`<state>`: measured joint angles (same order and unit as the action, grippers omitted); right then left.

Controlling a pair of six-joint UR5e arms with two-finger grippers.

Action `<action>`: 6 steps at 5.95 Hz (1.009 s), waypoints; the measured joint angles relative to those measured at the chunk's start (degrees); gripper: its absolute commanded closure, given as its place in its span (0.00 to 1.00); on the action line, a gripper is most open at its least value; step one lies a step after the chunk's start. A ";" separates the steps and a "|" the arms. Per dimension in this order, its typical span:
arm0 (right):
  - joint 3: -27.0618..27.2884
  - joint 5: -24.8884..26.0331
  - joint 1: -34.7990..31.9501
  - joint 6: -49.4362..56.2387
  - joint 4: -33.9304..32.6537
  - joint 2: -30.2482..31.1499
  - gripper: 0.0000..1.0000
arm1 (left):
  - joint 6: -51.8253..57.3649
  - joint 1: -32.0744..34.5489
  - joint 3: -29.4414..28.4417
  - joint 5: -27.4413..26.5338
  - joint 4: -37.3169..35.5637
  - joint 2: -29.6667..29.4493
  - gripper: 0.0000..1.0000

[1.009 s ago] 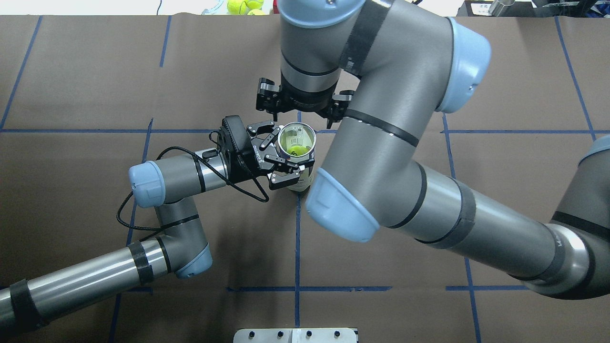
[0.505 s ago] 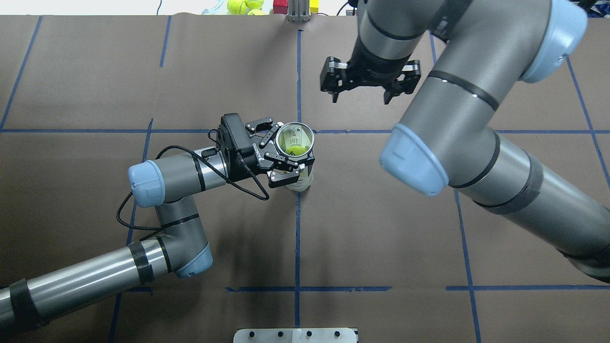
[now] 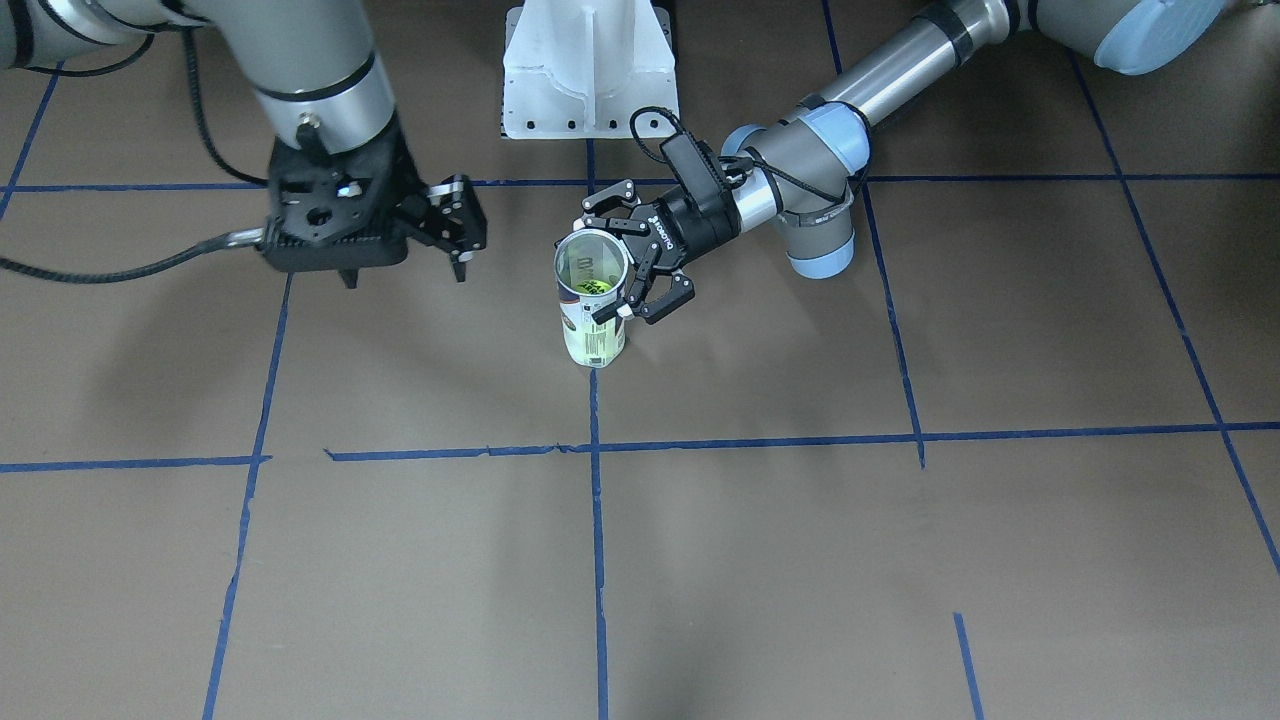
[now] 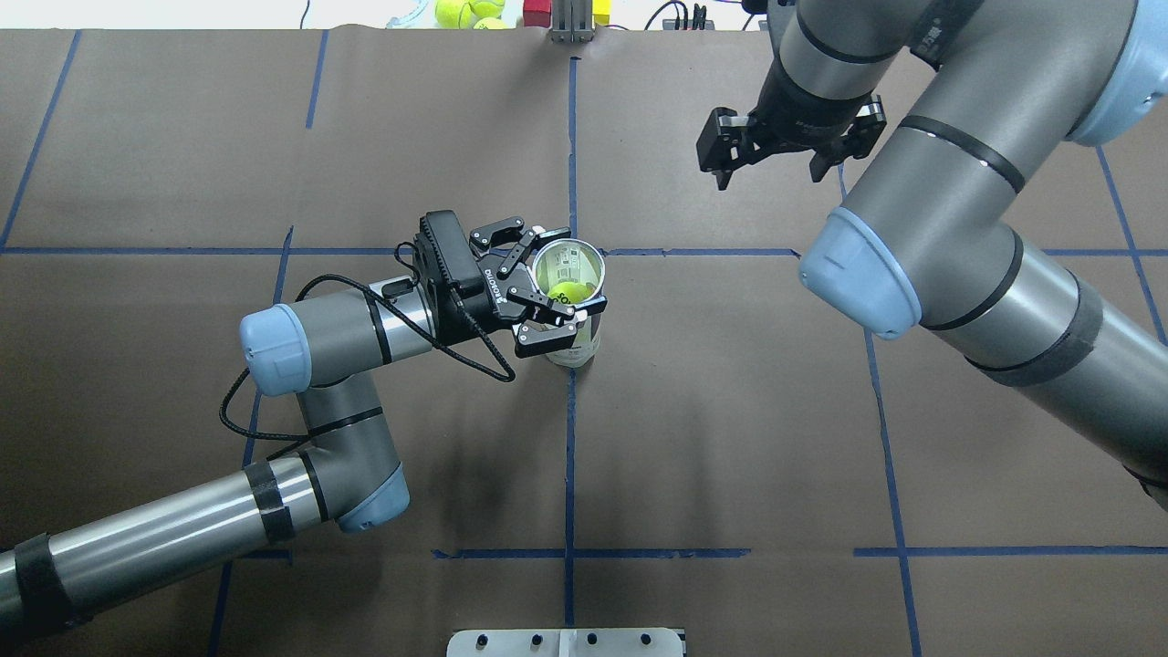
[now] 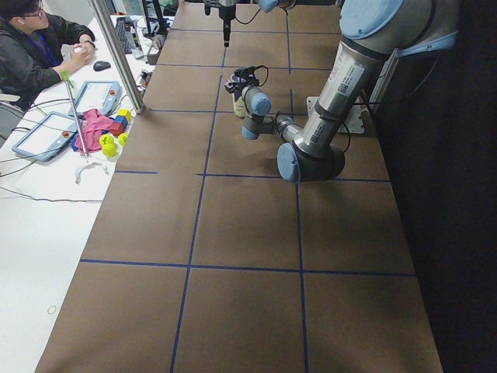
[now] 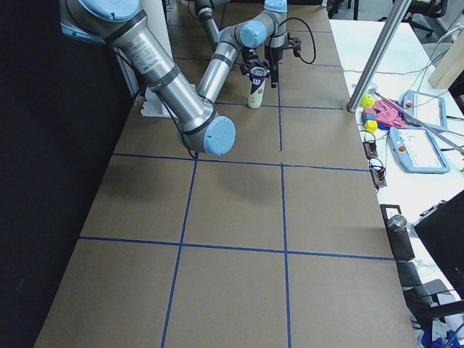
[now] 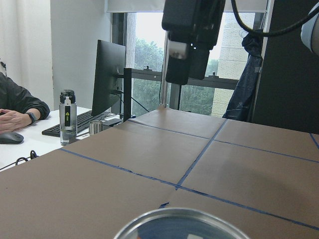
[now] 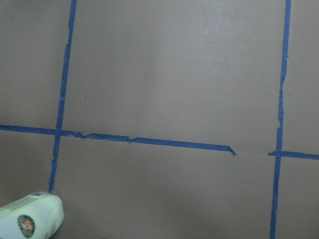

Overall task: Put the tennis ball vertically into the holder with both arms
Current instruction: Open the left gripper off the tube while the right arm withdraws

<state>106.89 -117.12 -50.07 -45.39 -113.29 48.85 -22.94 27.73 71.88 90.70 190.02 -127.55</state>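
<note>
The holder, a clear plastic can with a white and navy label, stands upright on the brown table on a blue tape line, its mouth open to the top. The tennis ball lies inside it, seen through the open mouth in the overhead view as a yellow-green shape with dark print; in the front-facing view it shows low in the can. Nothing else shows inside the can. The left gripper reaches in from the side and its fingers are open around the can near the rim, one on each side of the wall. The right gripper hangs above the table well apart from the can, on the robot's right and farther out across the table, its jaws spread apart and holding nothing. In the left wrist view the can's rim fills the bottom edge and the right gripper hangs high above the table beyond it. More yellow-green balls lie beyond the table's far edge.
</note>
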 measured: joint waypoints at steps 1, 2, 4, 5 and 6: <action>0.01 0.01 -0.91 2.86 0.06 1.33 0.00 | -0.02 0.14 1.47 0.00 -0.02 0.12 0.01; 0.04 -0.04 -2.15 5.95 0.08 2.63 0.00 | -0.06 0.33 3.06 -0.16 -0.09 0.23 0.01; 0.01 -1.69 -6.77 15.21 0.12 6.67 0.00 | -0.42 1.97 4.64 -0.74 -0.69 0.36 0.01; -0.08 -3.79 -10.15 20.93 1.17 9.78 0.00 | -0.49 3.20 4.88 -0.78 -1.97 0.45 0.01; -0.21 -6.45 -13.84 26.72 4.34 14.15 0.00 | -0.58 4.69 5.13 -0.82 -4.26 0.51 0.01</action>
<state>106.69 -123.58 -63.91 -18.67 -108.95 63.01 -23.52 32.42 77.01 89.88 185.76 -127.04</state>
